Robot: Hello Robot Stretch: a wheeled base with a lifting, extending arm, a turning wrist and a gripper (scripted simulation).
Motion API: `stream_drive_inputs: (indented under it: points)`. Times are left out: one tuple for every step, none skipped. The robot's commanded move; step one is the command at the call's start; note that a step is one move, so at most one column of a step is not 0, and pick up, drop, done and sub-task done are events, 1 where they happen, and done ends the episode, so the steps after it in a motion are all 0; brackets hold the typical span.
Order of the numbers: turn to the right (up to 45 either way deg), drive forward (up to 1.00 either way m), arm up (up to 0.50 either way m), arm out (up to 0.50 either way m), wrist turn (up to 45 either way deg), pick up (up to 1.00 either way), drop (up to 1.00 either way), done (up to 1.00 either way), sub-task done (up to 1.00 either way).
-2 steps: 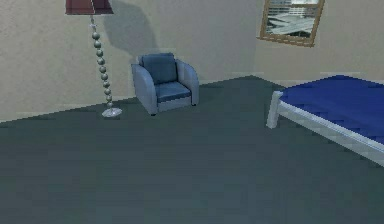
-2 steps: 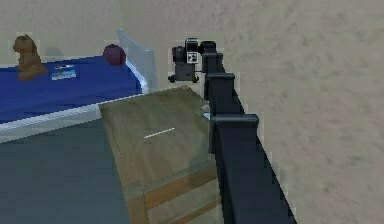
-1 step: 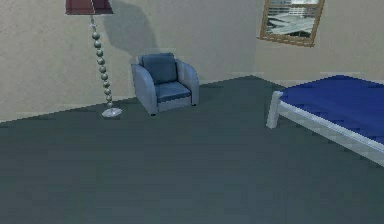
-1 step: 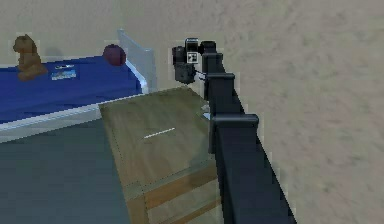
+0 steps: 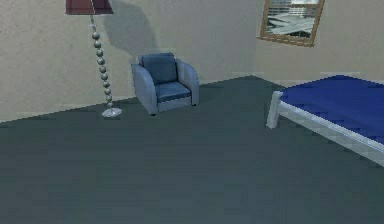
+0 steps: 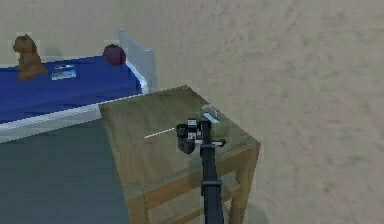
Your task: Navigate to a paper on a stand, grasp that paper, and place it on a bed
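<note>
Gripper (image 6: 180, 133) sits above the stand (image 6: 140, 120) in the arm side view, at the end of the dark arm (image 6: 209, 185) that rises from the bottom edge. Finger state: cannot tell. Load: cannot tell, since the wooden top lies right behind the gripper's far end.

Paper: a thin pale line (image 6: 158, 133) runs left from the gripper's body across the top. Whether it is the paper's edge or a finger, I cannot tell. It lies near the middle of the top, away from every edge.

Stand: square brown top, plain legs, set near the beige wall (image 6: 300, 70). Two small white squares with black marks (image 6: 211, 117) show on the gripper's body.

Bed (image 6: 90, 88): blue cover on a white frame, beyond the stand toward the arm side view's upper left, close to the stand's far corner. On it:
- brown bear (image 6: 28, 55), upright, at the far left
- dark red ball (image 6: 115, 53) near the white end board
- small pale flat item (image 6: 65, 72) between the two

Forward view: the bed (image 5: 340, 105) fills the right side, with one white post at its near corner. Blue armchair (image 5: 166, 82) stands against the far wall. Lamp (image 5: 100, 60), red shade on a beaded pole, stands left of the armchair. Wooden frame (image 5: 292, 20) hangs at upper right. Floor (image 5: 150, 170) is dark grey.
</note>
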Motion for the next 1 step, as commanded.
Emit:
stream_drive_inputs:
  points:
    - [0.0,0.00,0.00,0.00,0.0,1.00,0.00,0.00,0.00]
